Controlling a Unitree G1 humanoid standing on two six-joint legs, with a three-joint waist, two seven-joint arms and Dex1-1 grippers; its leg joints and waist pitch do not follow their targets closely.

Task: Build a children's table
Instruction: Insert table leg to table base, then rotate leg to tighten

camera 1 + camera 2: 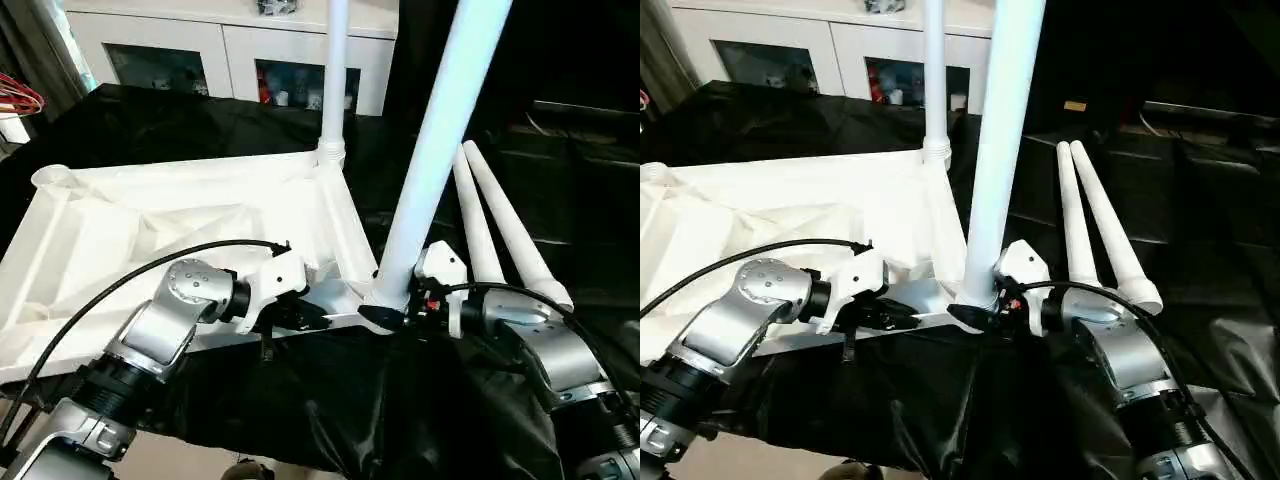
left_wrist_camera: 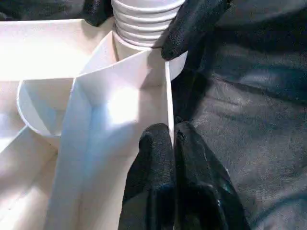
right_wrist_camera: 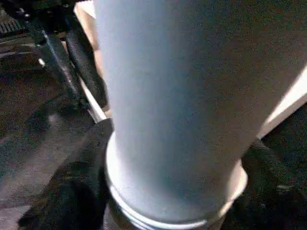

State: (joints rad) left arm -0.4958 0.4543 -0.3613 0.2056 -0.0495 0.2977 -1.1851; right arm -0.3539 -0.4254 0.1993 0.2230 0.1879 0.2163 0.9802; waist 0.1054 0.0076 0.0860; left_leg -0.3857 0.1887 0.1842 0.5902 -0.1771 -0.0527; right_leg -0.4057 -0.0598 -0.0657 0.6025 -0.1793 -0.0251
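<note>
place: home room | evidence: white cabinet (image 1: 230,50) with glass doors, knick-knacks inside

Tabletop (image 1: 150,215): white plastic, smooth, slight sheen, ribbed underside. Legs (image 1: 505,235): white plastic, smooth, semi-gloss; threaded ridges at the socket end. Bench (image 1: 560,180) cover: black sheet, glossy, creased. Forearms (image 1: 165,330): brushed silver metal. End effector fingers (image 2: 153,177): black, matt, finely pebbled. Cabinet (image 1: 230,50): white, glass doors.

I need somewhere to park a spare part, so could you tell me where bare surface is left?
The black cloth between the tabletop and the cabinet is bare, as is the cloth beyond the two loose legs. It is crowded at the near corner, where both tools meet the upright leg.
</note>
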